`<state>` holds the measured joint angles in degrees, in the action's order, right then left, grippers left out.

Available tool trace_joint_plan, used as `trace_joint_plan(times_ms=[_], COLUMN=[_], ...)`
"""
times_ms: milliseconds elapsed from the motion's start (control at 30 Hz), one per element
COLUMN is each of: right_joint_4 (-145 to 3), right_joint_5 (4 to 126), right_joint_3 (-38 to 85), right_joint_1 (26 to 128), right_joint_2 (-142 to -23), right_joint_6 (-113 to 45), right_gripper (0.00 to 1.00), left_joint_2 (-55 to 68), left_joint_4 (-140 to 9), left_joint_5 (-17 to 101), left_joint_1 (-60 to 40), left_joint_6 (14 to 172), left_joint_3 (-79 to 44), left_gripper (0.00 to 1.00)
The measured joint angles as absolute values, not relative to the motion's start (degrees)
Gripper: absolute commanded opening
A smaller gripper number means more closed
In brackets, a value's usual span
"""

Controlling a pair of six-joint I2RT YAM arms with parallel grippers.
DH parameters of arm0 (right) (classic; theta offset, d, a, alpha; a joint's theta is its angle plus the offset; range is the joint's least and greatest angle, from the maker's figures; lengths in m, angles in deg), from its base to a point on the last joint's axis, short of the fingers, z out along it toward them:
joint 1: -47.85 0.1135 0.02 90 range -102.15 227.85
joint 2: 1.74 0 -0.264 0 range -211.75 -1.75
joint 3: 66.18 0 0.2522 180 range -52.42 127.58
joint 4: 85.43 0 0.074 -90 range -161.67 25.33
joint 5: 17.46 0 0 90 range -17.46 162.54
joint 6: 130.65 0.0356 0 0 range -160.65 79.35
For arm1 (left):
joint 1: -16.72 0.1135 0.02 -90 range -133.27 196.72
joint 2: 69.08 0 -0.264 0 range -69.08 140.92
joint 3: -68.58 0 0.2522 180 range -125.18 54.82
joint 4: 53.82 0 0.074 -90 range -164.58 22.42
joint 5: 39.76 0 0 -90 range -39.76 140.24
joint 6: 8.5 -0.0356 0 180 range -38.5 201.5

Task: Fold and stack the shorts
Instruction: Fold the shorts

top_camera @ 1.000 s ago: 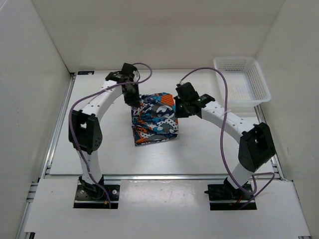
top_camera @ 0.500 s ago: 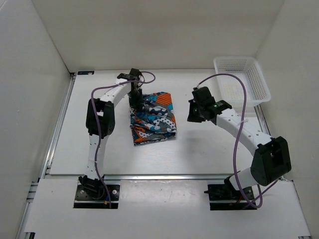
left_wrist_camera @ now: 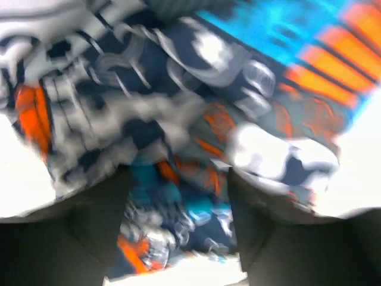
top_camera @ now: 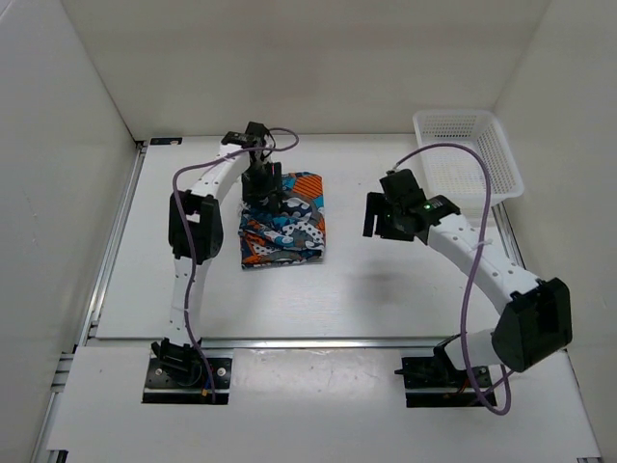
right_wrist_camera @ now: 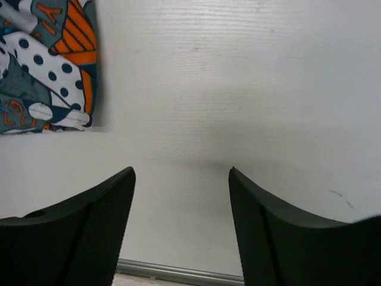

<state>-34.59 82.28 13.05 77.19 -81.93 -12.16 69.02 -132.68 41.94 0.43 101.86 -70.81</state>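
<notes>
– Two arms reach out; how do they stand?
– The left hand (top_camera: 262, 185) points down over the far left part of the shorts (top_camera: 284, 227), with its arm stretched far forward. Its fingers (left_wrist_camera: 89, 226) are spread and cloth is close under them. The wrist picture is blurred, so I cannot tell if they touch it. The right hand (top_camera: 379, 214) hangs to the right of the shorts, apart from them. It is released, with only bare table (top_camera: 337, 289) between its fingers.
– What differs from one second ago?
– Then both hands were at the bundle, one at each side. Now the right one has gone away to the right. The shorts have shifted a little to the left and the far side.
– And the room around?
– The shorts lie folded, left of the middle, well away from every table edge. Free table lies between them and the right hand, and also on the near side. The basket (top_camera: 509, 164) stands in the far right corner, near the wall.
</notes>
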Motion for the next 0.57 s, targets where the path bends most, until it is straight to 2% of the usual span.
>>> trace_joint_plan(times_ms=[33,67,100,267,467,567], right_joint_4=[-33.8,-33.1,-32.4,-28.6,-20.2,-16.5], right_joint_5=[83.3,84.5,85.8,95.6,108.6,111.4], right_joint_3=[13.4,13.8,14.3,15.5,15.7,15.7], right_joint_1=[77.1,77.1,77.1,76.8,76.4,76.1], right_joint_2=[-80.8,-79.4,-77.8,-67.8,-58.5,-56.1], right_joint_6=[-12.0,-11.8,-11.2,-9.5,-7.2,-6.5], right_gripper=[0.86,1.0,1.0,1.0,1.0,1.0], left_joint_2=[67.9,66.1,64.0,45.4,11.6,-0.2], left_joint_4=[-133.4,-134.1,-134.7,-135.1,-129.6,-128.6], left_joint_5=[41.9,41.9,41.9,42.7,46.5,48.6], left_joint_1=[0.1,-0.2,-0.3,0.1,0.5,0.5], left_joint_6=[101.5,101.3,101.2,100.8,103.2,105.4], left_joint_3=[-71.3,-71.7,-72.0,-70.4,-49.6,-39.6], left_gripper=[0.92,0.95,1.0,1.0,1.0,1.0])
